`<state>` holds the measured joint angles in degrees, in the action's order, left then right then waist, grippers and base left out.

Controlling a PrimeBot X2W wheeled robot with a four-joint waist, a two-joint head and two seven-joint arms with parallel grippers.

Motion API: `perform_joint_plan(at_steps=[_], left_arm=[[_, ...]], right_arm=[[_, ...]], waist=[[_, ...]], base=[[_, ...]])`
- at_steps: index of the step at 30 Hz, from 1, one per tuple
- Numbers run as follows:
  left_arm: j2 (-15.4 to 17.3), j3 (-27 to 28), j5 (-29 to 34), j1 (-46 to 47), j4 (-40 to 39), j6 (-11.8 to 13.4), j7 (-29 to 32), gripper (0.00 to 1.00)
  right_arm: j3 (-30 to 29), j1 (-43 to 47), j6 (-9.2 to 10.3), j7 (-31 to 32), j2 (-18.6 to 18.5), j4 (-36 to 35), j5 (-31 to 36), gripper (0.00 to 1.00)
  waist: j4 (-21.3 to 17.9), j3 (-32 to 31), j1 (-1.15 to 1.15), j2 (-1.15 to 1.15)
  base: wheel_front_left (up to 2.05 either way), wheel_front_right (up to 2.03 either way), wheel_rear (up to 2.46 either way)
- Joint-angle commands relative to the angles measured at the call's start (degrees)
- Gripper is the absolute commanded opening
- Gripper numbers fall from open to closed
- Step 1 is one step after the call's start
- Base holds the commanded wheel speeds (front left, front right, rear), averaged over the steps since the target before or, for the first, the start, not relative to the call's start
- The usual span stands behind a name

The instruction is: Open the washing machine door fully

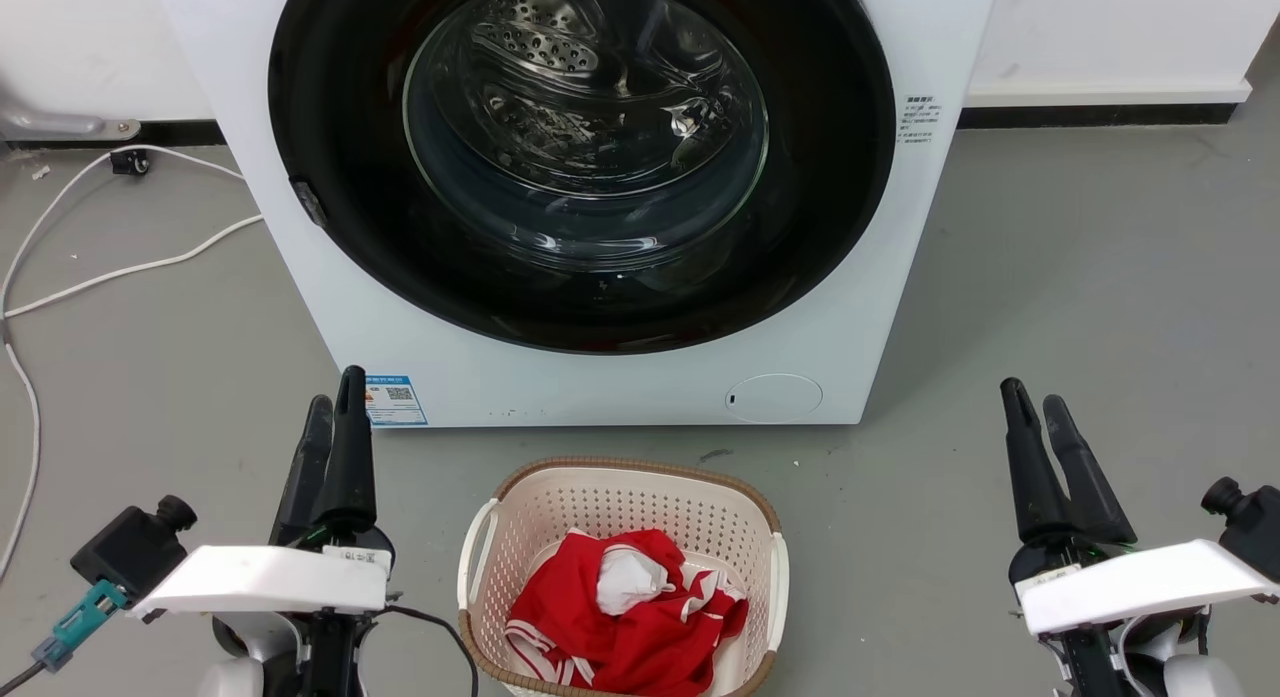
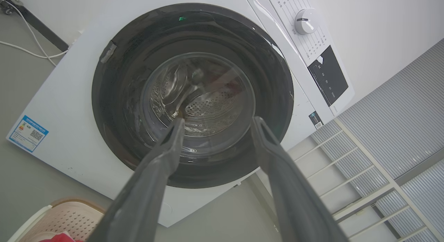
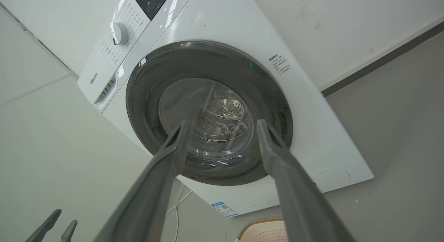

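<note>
the washing machine door (image 1: 585,167) sits shut, flush against the front of the white washing machine (image 1: 900,307), straight ahead of us in the head view. its glossy black ring reaches nearly across the machine, and a small grey tab (image 1: 308,202) sits on its left edge. through the bulging glass centre we make out the perforated steel drum (image 1: 560,37). reflections keep us from telling whether anything lies in it.

on the grey floor (image 1: 1100,277) just in front of the machine, between our two arms, stands a white perforated laundry basket (image 1: 478,547) with a brown rim. in it lies a crumpled red garment (image 1: 640,647) with white stripes, with a bit of white cloth (image 1: 630,577) bunched on top.

our left gripper (image 1: 336,389) hangs at the lower left, well apart from the door, fingers pointing up toward the machine. its wrist view shows the two fingers spread wide with nothing between them. our right gripper (image 1: 1032,395) hangs at the lower right, likewise short of the machine, and its wrist view also shows the fingers parted and empty.

a small round white flap (image 1: 773,397) sits low on the machine front, a blue sticker (image 1: 395,400) marks its lower left corner, and a white cable (image 1: 130,269) trails over the floor to the left.
</note>
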<state>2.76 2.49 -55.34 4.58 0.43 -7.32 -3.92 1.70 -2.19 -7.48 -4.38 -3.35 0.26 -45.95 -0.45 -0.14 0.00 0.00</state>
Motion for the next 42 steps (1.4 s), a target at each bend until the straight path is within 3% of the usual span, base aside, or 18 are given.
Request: perform_joint_plan(at_steps=[1,17,42], left_arm=[[0.16,-0.01,3.17,-0.13,-1.27,-0.15,-0.79,1.0],[0.17,-1.97,20.8,-1.74,-2.38,1.3,-3.55,1.0],[0.77,-3.56,37.13,-3.16,-2.7,1.93,-7.01,1.0]], right_arm=[[0.4,-0.15,-0.01,-0.74,0.03,-1.03,3.08,1.0],[1.14,0.75,-0.01,-3.32,0.17,-0.21,16.61,1.0],[1.91,1.09,-0.01,-4.94,0.35,0.1,30.94,1.0]], waist=[[-0.03,-0.01,0.0,0.0],[-0.26,-0.27,0.0,0.0],[-0.54,-0.27,0.0,0.0]], base=[[0.0,0.0,0.0],[0.0,0.0,0.0],[0.0,0.0,0.0]])
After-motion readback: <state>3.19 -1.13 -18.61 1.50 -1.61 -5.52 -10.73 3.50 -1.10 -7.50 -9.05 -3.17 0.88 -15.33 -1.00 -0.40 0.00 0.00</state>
